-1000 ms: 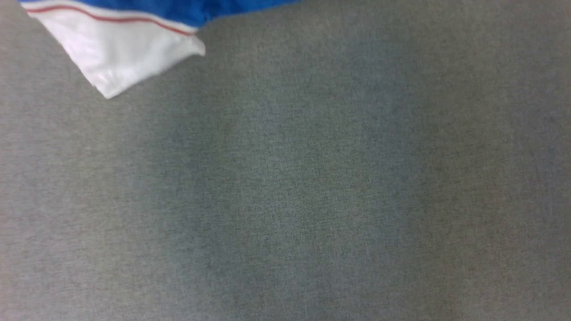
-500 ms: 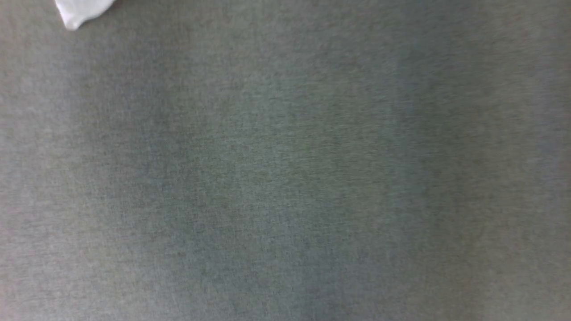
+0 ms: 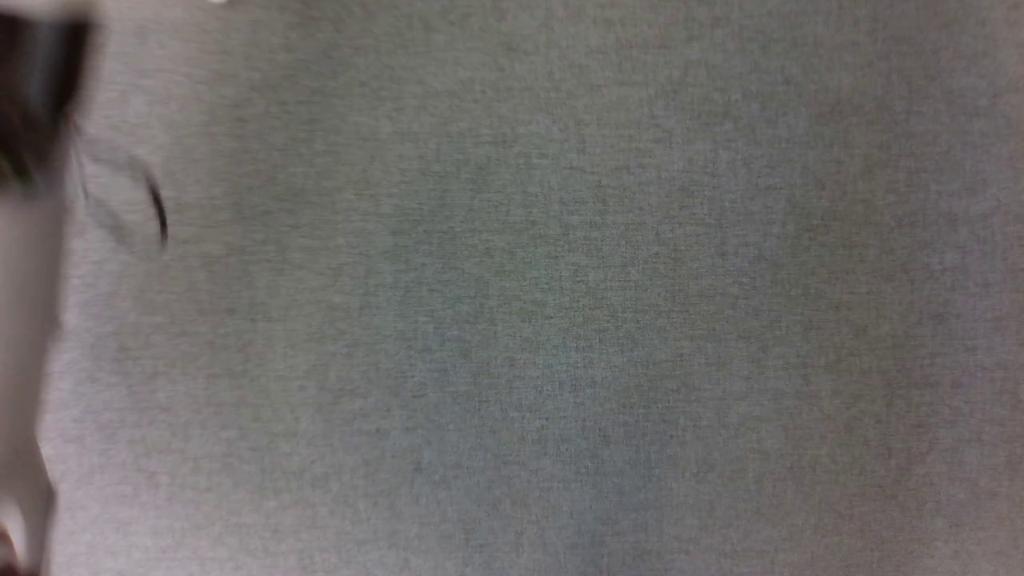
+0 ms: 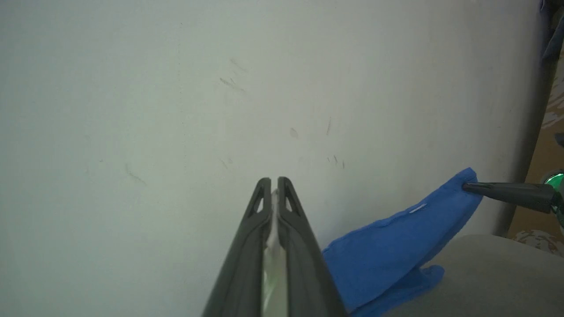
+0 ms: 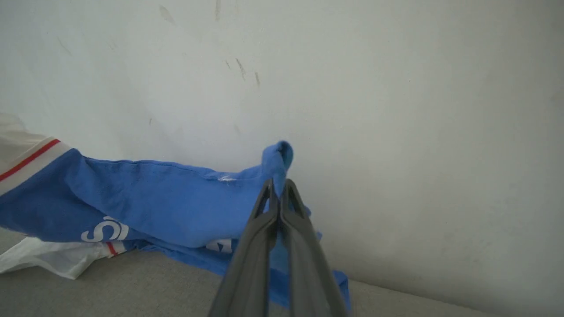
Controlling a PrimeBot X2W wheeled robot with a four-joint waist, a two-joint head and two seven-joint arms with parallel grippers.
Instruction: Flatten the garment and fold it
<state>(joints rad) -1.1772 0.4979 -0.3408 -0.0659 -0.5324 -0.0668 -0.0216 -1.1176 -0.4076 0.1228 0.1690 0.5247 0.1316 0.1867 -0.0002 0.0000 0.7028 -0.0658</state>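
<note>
**Shirt's up off the bench, pinched at 2 ends**

Compared with a second back, the garment [image 5: 154, 198] has slid out of the top of the head view, where its white sleeve and blue edge used to sit. Can't say if the shirt went up or the head tipped. A pale blurred arm [image 3: 28, 320] has come in at the left edge.

Right gripper [image 5: 278, 182]: fingers clenched on a bunched blue corner, which pokes up just past the tips. Left gripper [image 4: 274, 180]: fingers squeezed together with a pale sliver caught between them. That looks like white cloth from the shirt, though I can't make out which part.

The shirt hangs in a sagging band between the 2 grips. From the right wrist its white sleeve with the red stripe is at the left, and the lower folds and other white bit rest on the bench [image 3: 560, 320]. My read is that it's held by 2 points so it can be spread out before being laid flat.

On room, the shirt is right up beside the scuffed white wall [image 5: 396, 110] where the bench's back edge meets it, so nothing to spare there. The head view shows lots of bare grey bench nearer the robot, so I'd guess it wants to come that way.
</note>
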